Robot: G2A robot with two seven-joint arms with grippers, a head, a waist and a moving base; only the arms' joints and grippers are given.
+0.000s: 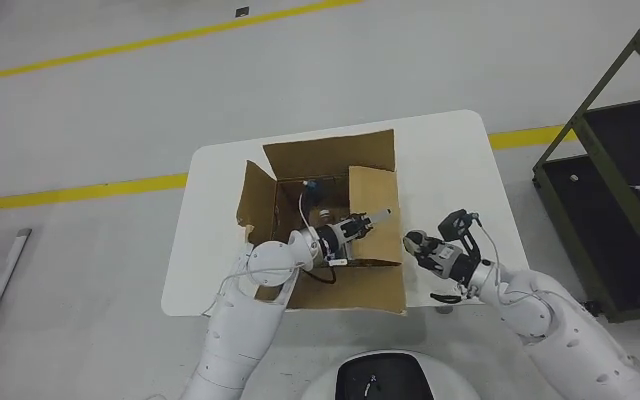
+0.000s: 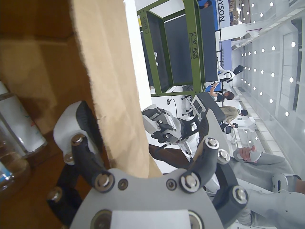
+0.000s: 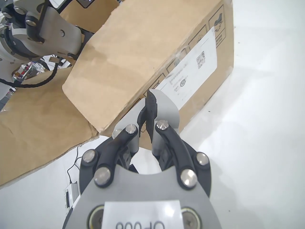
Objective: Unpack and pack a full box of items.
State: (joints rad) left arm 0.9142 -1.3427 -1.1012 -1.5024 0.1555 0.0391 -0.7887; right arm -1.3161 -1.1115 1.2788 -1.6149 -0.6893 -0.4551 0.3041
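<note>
**Left fingers astride the flap, right fingers closed at the box wall**

Top view: the open cardboard box (image 1: 325,165) stands in the middle of the white worktop (image 1: 215,235). The left gripper (image 1: 383,217) reaches across it to the flap (image 1: 372,190) on the robot's right. The right gripper (image 1: 412,243) sits just beside the box on that same side.

Left wrist view: the fingers (image 2: 82,120) are spread wide and straddle the flap's edge, one inside the box and one outside. The inner pad lies against the cardboard. A white canister (image 2: 16,122) stands inside the box. A green cart (image 2: 181,48) behind carries lettering.

Right wrist view: the right arm's fingers are pressed together with nothing between them, their tips close to the box's outer wall. Whether they touch it cannot be told. That wall bears a white label (image 3: 190,72) with fine print and square codes, beside printed handling symbols.
</note>
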